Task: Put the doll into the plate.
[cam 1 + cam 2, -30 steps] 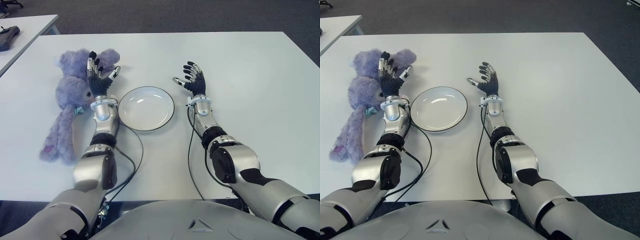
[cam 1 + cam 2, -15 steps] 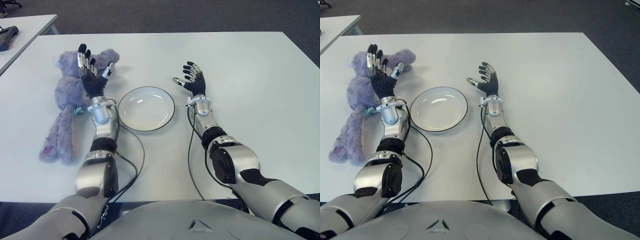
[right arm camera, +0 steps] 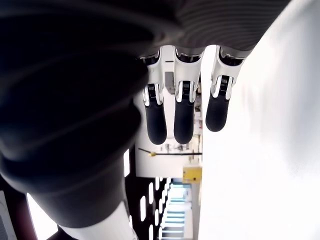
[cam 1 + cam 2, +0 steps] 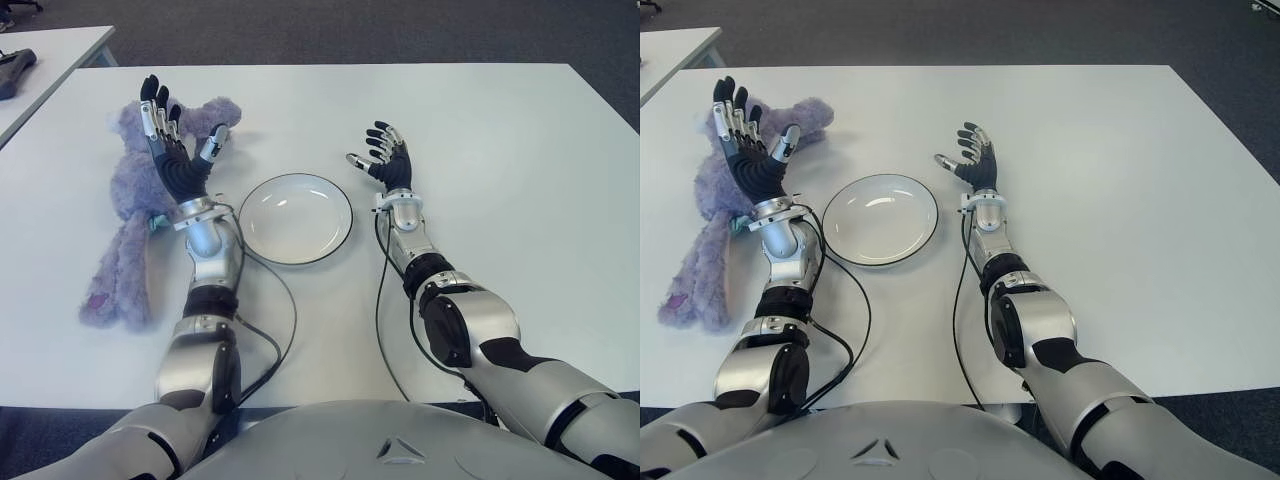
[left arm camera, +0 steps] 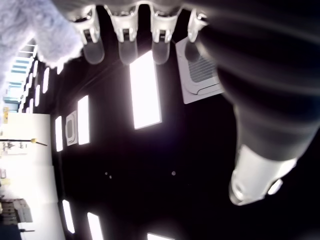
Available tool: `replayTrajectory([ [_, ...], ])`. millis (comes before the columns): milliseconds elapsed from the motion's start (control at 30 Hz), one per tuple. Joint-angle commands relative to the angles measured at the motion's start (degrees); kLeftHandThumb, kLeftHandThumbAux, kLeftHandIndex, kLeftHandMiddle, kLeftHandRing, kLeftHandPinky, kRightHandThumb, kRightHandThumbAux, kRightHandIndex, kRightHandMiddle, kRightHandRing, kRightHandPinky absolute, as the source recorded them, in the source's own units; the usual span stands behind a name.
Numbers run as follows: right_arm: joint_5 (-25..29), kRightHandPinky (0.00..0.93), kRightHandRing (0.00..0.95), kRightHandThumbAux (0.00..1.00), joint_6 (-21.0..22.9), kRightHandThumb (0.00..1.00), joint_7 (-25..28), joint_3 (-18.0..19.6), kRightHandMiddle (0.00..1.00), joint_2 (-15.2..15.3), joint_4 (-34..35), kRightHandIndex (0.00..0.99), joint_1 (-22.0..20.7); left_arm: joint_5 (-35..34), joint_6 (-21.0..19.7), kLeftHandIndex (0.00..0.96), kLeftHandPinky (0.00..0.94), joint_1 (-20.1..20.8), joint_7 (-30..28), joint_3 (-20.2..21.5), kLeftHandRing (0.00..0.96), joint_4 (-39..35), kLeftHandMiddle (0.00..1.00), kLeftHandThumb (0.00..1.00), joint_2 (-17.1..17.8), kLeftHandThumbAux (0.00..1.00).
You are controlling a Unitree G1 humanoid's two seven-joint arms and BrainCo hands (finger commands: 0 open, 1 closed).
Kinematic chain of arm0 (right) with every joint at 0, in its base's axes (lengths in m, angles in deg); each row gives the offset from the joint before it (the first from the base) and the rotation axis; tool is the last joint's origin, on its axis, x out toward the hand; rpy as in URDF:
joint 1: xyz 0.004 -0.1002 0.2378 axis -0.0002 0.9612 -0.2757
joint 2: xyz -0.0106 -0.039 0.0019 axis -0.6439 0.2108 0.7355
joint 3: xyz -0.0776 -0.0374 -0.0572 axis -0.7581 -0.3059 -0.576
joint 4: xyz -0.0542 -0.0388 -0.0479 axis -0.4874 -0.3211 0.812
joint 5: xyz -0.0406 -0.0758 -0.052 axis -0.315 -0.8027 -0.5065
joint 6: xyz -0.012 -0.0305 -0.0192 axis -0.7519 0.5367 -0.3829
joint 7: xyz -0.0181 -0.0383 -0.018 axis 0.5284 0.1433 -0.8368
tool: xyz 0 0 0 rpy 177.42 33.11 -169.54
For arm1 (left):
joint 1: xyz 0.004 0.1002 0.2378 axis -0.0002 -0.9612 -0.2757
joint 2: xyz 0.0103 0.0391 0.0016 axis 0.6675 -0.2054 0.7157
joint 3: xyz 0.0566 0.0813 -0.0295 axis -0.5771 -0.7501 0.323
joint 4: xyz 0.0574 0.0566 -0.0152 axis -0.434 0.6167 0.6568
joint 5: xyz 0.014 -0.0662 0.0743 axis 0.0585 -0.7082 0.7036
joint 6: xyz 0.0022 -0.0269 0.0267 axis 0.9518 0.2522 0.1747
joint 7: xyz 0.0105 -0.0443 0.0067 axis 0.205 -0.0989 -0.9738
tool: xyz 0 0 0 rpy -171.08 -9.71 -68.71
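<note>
Currently, the purple doll [image 4: 135,215] is lying on the white counter [image 4: 500,150] at the left of the frame in the eye views, its head toward the upper left and its legs trailing down toward the lower left. Nothing is being held by either hand. The left hand [image 4: 178,150] is being held up in front of the doll's head, palm turned up, with its fingers [image 5: 121,37] spread wide apart and empty; whether it is touching the plush cannot be told. In the left wrist view, a patch of purple fur is seen at one corner beside the straightened fingertips, with ceiling lights beyond.

The white plate [image 4: 296,218], dark-rimmed and holding nothing, is sitting on the counter in the middle of the frame, just right of the left forearm and near the doll but apart from it. The right hand [image 4: 385,163] is shown to the upper right of the plate, fingers [image 3: 183,112] loosely extended and apart, gripping nothing.

A second, pale counter [image 4: 60,45] is seen at the upper left corner.
</note>
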Motion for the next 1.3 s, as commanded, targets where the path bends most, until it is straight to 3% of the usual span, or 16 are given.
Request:
replayTrajectory([
  [33,1.05,0.214,0.221,0.958,6.81,0.109,-0.01,1.33,0.242,-3.61,-8.46,0.156,12.84,7.36,-2.95,0.037,0.061,-29.27,4.70,-4.40,0.036,4.40,0.048,0.016,-10.16,0.769],
  [200,0.93,0.226,0.226,0.964,7.00,0.105,-0.17,1.21,0.247,-3.59,-8.45,0.161,12.68,8.90,-6.56,0.043,0.059,-33.20,4.98,-5.09,0.041,-5.94,0.055,0.039,-11.09,0.780],
  [567,0.87,0.237,0.236,0.971,7.33,0.113,-0.25,1.09,0.251,-3.63,-8.44,0.160,12.48,11.19,-12.24,0.056,0.048,-35.65,6.81,-5.98,0.044,-13.88,0.064,0.121,-11.69,0.750],
  [867,1.08,0.213,0.228,0.970,7.27,0.146,0.13,1.24,0.249,-3.59,-8.47,0.165,12.48,12.15,-18.48,0.056,0.048,-34.46,7.43,-4.27,0.035,-19.77,0.058,0.162,-8.18,0.726],
  [1300,1.06,0.211,0.212,0.954,7.36,0.122,0.02,1.17,0.237,-3.63,-8.44,0.155,12.37,12.82,-28.53,0.052,0.049,-34.37,6.08,-0.36,0.035,-26.30,0.054,0.087,-3.64,0.693],
])
